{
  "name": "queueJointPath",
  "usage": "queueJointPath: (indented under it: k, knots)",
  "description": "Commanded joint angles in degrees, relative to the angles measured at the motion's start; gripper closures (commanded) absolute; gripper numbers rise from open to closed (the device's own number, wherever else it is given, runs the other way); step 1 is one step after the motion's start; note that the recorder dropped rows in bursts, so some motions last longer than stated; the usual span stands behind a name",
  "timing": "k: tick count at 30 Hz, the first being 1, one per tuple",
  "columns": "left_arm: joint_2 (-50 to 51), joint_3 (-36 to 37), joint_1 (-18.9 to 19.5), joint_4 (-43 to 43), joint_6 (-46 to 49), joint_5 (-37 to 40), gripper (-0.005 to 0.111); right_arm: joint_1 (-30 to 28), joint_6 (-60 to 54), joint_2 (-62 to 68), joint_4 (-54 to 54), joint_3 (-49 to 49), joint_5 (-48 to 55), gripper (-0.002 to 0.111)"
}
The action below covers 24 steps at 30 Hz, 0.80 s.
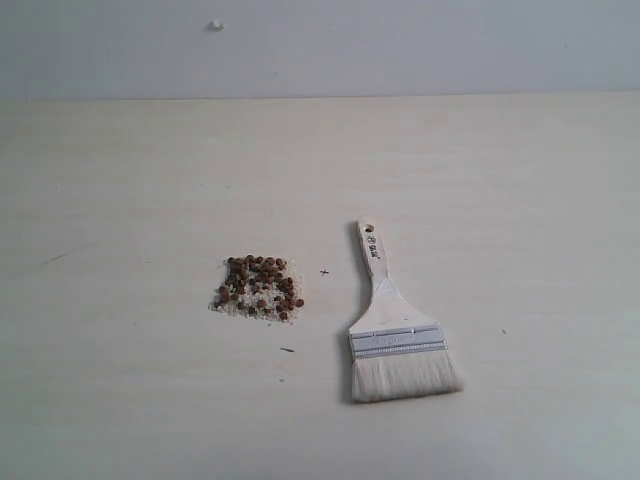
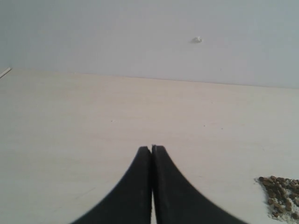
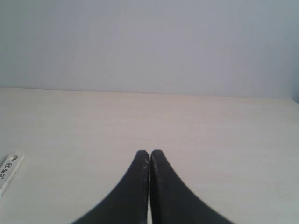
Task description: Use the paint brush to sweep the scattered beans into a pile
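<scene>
Our left gripper [image 2: 152, 147] and right gripper [image 3: 149, 152] were pinched closed on nothing, the paint brush [image 1: 395, 330] lying apart from both

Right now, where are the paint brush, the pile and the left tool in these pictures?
paint brush [image 1: 385, 310]: exterior view, wide part of the wooden handle.
pile [image 1: 258, 289]: exterior view, middle of the heap.
left tool [image 2: 152, 148]: left wrist view, between its shut fingertips.
</scene>
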Motion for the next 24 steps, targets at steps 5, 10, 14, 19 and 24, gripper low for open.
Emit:
queueJointPath:
  k: [5,10,14,19,24]
  knots:
    - [-0.9,0.2,-0.4,16.9,-0.1,0.5,0.107,-0.2,0.2,-0.3,0.2,0.3,-0.1,0.108]
    - [-2.1,0.2,-0.4,55.1,-0.1,1.1,0.107,-0.2,0.2,-0.3,0.2,0.3,-0.1,0.108]
    - [-3.0,0.2,-0.4,57.4,-0.1,0.5,0.107,-0.2,0.2,-0.3,0.1,0.3,-0.1,0.108]
    - [-3.0,0.2,-0.4,57.7,1.3,-6.6,0.107,-0.2,0.2,-0.3,0.1,0.3,-0.1,0.108]
    - [-4.3,0.2,-0.4,57.7,1.5,-4.2,0.107,-0.2,0.2,-0.3,0.1,0.3,-0.1,0.108]
